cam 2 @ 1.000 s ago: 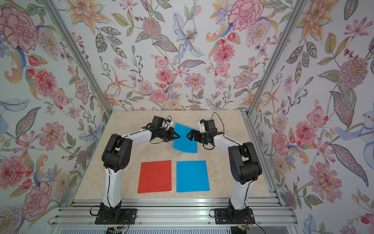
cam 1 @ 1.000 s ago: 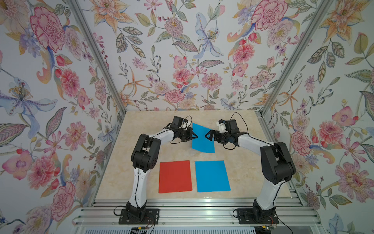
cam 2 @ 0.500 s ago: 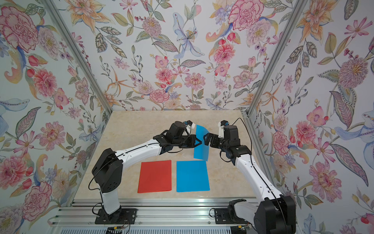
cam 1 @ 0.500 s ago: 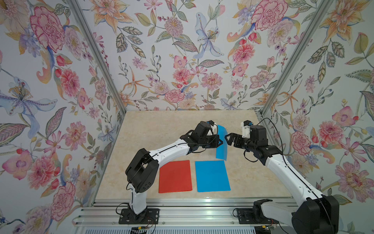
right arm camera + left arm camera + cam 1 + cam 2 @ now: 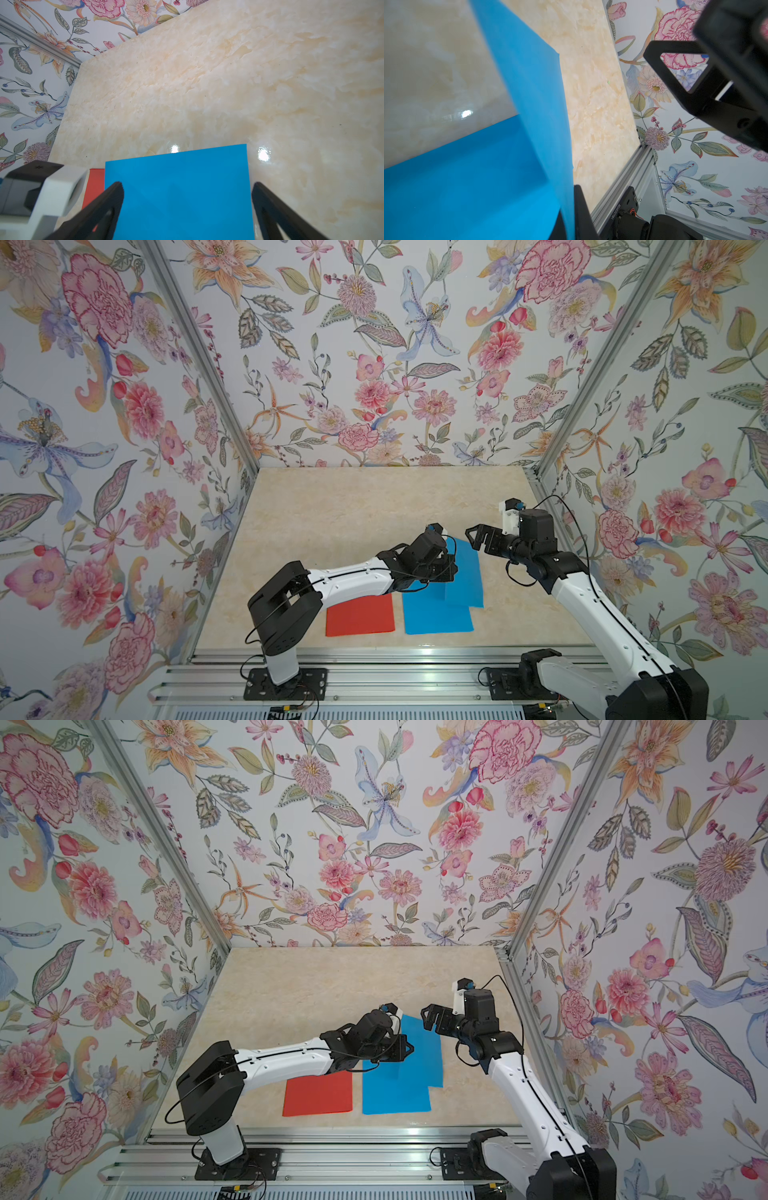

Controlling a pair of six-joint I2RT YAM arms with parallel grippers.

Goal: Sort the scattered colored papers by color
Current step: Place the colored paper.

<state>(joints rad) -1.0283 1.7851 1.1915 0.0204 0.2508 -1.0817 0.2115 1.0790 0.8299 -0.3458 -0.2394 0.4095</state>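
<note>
The left pincer (image 5: 452, 569) is pressed together on one edge of the held blue sheet (image 5: 466, 572), which hangs almost upright over the flat blue paper (image 5: 436, 619) at the desk's (image 5: 353, 510) 5 o'clock; the red paper (image 5: 359, 614) lies just beside it, at its 9 o'clock. The sheet probably wants lowering flat and nudging toward 7 o'clock before release; thin paper may drift askew. The left arm stretches low toward 2 o'clock; the right pincer (image 5: 471, 537), spread and empty, hovers at the sheet's 1 o'clock.
</note>
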